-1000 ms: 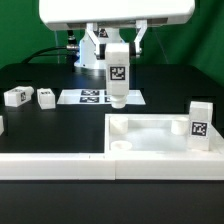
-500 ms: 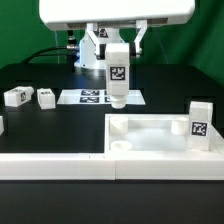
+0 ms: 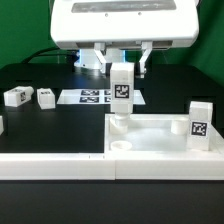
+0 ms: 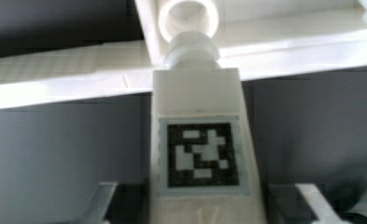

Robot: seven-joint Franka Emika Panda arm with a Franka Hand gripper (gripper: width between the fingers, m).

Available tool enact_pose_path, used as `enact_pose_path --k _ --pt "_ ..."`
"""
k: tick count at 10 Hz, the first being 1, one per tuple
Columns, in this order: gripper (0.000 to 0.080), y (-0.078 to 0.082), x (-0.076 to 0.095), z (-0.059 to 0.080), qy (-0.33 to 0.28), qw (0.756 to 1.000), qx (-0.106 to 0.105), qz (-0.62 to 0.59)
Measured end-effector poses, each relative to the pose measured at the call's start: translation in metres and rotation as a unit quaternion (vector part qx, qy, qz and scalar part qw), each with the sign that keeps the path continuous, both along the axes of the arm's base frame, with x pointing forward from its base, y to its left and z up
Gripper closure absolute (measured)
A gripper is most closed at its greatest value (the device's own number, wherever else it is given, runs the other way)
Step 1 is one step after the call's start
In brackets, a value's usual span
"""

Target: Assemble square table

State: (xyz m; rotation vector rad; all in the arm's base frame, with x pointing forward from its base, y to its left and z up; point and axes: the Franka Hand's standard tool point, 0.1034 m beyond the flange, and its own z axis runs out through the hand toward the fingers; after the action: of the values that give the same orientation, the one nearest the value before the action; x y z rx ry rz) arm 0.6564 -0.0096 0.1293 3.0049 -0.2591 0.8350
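Observation:
My gripper (image 3: 122, 66) is shut on a white block leg (image 3: 121, 96) with a square tag and holds it upright. The leg's lower end is at the far left corner of the white square tabletop (image 3: 150, 117), a tray with a raised rim. I cannot tell whether the two touch. In the wrist view the leg (image 4: 199, 110) runs away from my gripper (image 4: 206, 208), and its rounded tip is over the tabletop (image 4: 295, 58). A second tagged leg (image 3: 200, 122) stands at the tabletop's right side. Two more legs (image 3: 17, 96) (image 3: 45, 97) lie at the exterior view's left.
The marker board (image 3: 92, 97) lies flat behind the held leg. A long white rail (image 3: 50, 166) runs along the front, against the tabletop's near edge. Another white part (image 3: 2, 125) shows at the left edge.
My gripper has moved a little lower with the leg. The leg's lower end came down closer to the tabletop's corner.

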Motion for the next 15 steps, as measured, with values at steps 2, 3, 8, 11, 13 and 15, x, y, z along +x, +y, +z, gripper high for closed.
enact_pose_path --k 2,3,8,11,13,15 --pt "0.0509 0.001 0.001 -0.006 0.001 1.0 0.001 -0.004" --pt "0.0509 0.004 0.001 -0.01 0.003 1.0 0.006 -0.013" --pt "0.0509 0.013 0.003 -0.009 0.003 1.0 0.008 -0.021" --pt "0.0509 0.005 0.007 -0.001 -0.033 0.999 -0.006 -0.027" --pt "0.0509 0.009 0.004 -0.012 -0.032 0.999 -0.011 -0.023" --pt "0.0509 0.002 0.001 -0.022 -0.03 0.999 -0.018 -0.025"
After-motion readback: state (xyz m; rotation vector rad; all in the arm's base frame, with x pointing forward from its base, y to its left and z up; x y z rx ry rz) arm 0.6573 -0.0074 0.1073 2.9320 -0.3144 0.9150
